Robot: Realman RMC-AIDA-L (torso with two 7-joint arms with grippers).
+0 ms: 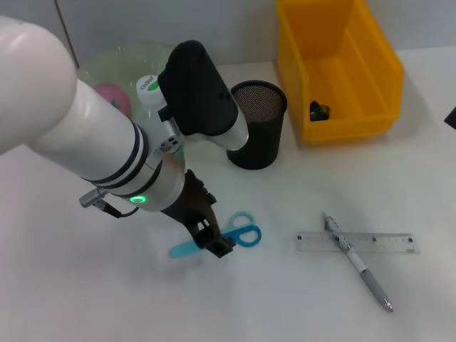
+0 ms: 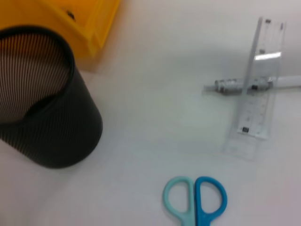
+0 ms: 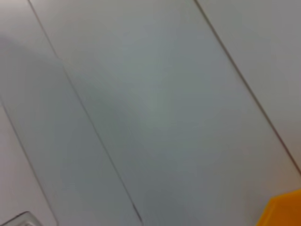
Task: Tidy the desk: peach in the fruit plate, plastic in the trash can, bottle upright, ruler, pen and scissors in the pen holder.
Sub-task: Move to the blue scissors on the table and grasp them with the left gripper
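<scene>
Blue scissors [image 1: 182, 249] lie on the white desk, handles toward the right; the left wrist view shows their handles [image 2: 194, 200]. My left gripper [image 1: 212, 239] is low over the scissors, at the middle of them. A black mesh pen holder [image 1: 258, 128] [image 2: 47, 108] stands behind them. A clear ruler [image 1: 356, 242] [image 2: 256, 89] lies to the right with a grey pen [image 1: 356, 258] [image 2: 235, 85] across it. A pink peach [image 1: 110, 96] sits in the green plate [image 1: 135, 57]. A white-capped bottle [image 1: 148, 89] shows behind my left arm. My right gripper is out of view.
A yellow bin [image 1: 335, 68] [image 2: 61, 19] stands at the back right with a small dark scrap [image 1: 318, 110] inside. My left arm covers much of the desk's left side. The right wrist view shows only a grey wall and a corner of the bin [image 3: 282, 212].
</scene>
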